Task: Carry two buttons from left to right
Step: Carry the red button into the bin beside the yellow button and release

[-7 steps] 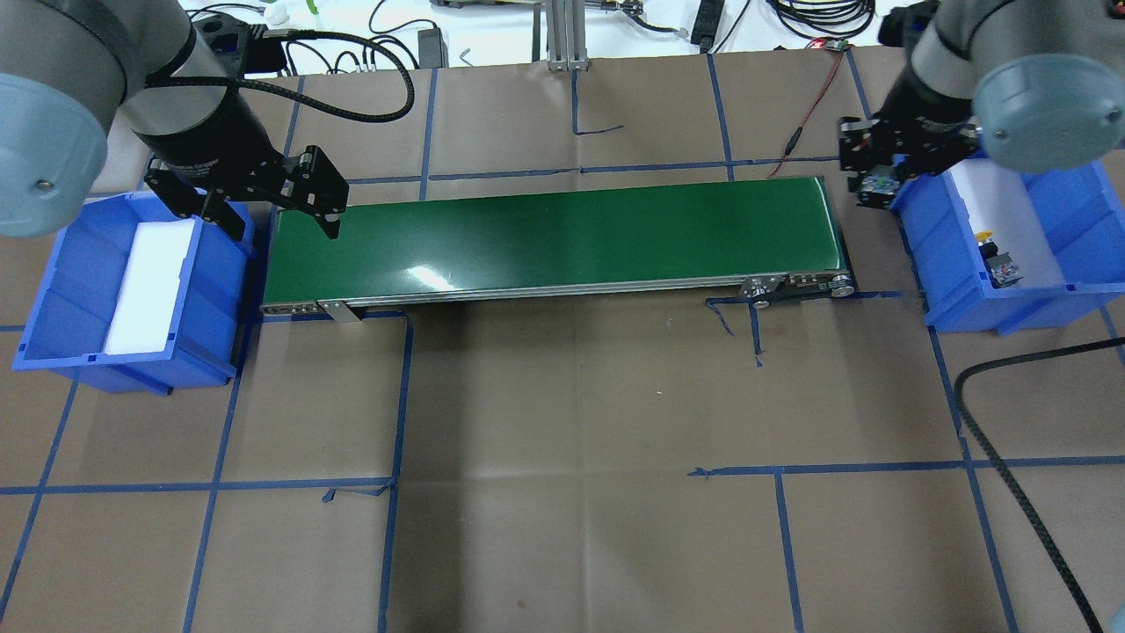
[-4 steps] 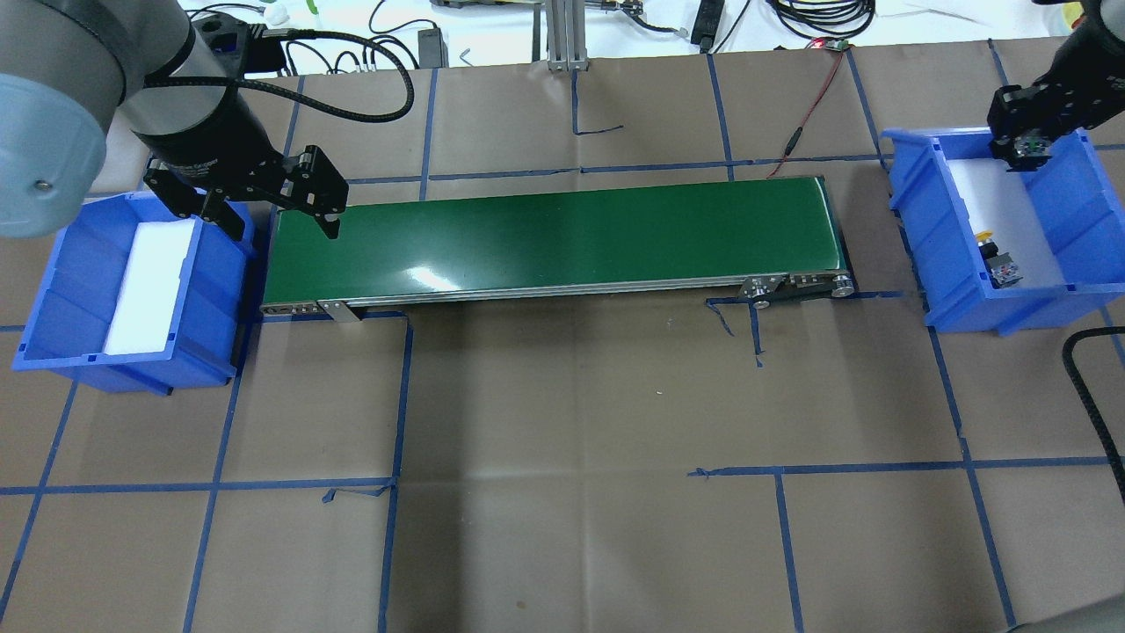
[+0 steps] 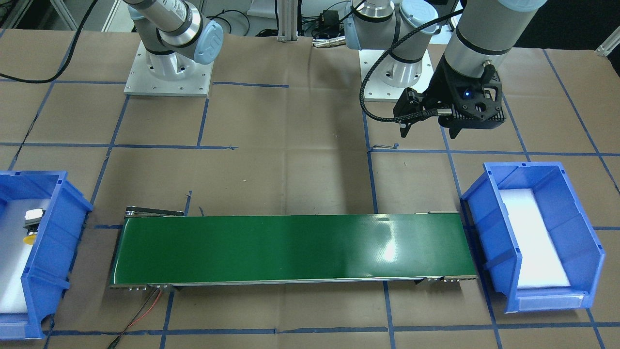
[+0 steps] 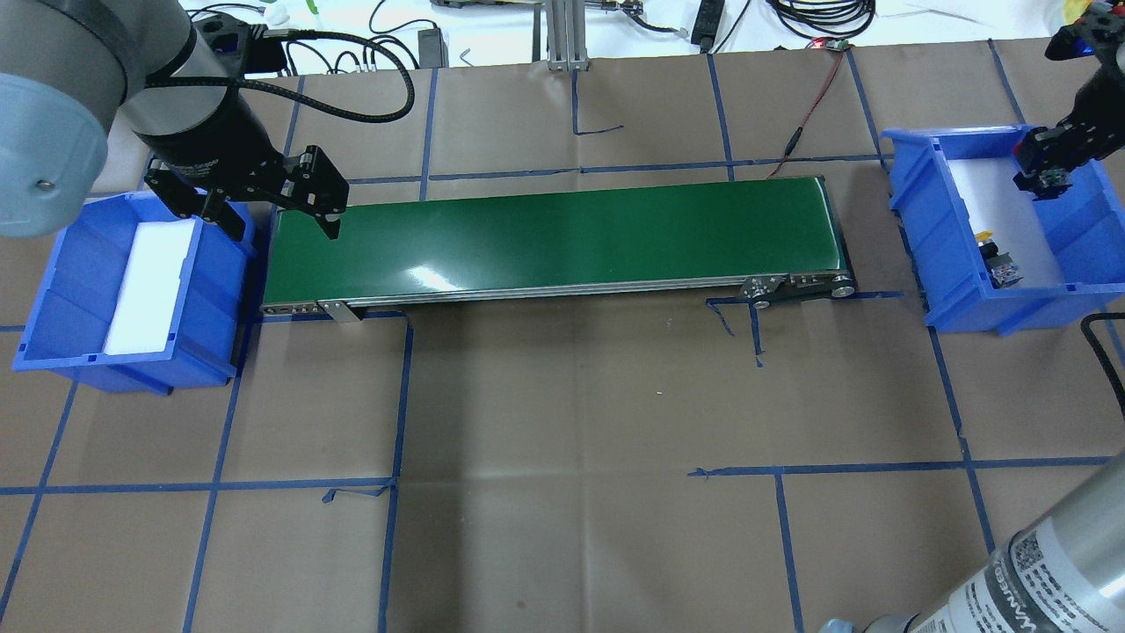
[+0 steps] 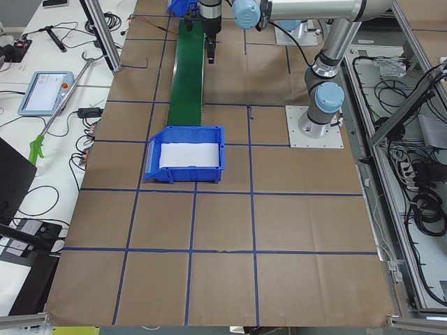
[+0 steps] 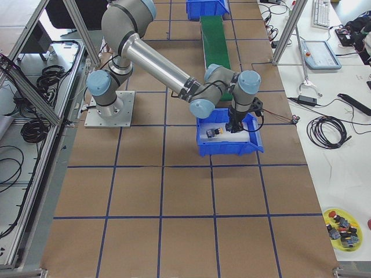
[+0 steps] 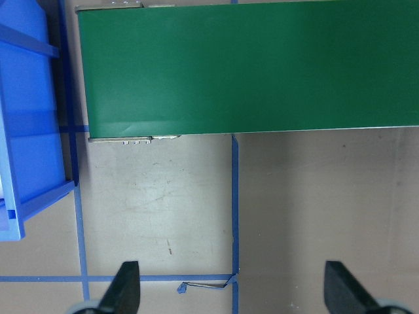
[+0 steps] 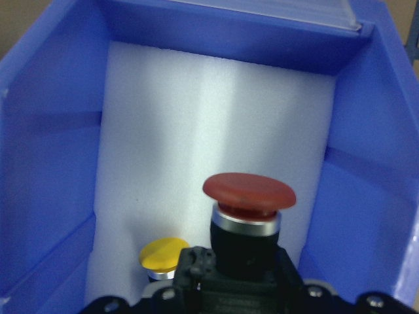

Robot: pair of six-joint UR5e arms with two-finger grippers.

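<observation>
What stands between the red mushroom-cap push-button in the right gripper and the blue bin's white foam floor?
Nothing visible. The red mushroom-cap push-button, in the right gripper, hangs over bare white foam; the yellow-capped button lies aside.

a bench (image 4: pixel 562 422) covered in brown paper carries a grid of blue tape lines (image 4: pixel 220 484). a long green conveyor belt (image 4: pixel 554 233) lies across it. a blue bin (image 4: pixel 66 290) sits just beside one end and a second blue bin (image 4: pixel 932 229) near the other, each lined with white foam (image 4: pixel 149 290). a red wire (image 4: pixel 817 101) runs off from one belt end. black cables (image 4: pixel 817 18) lie beyond the far edge. off the bench lie a teach pendant (image 5: pixel 45 92) and a yellow dish (image 6: pixel 343 225) of small parts.
</observation>
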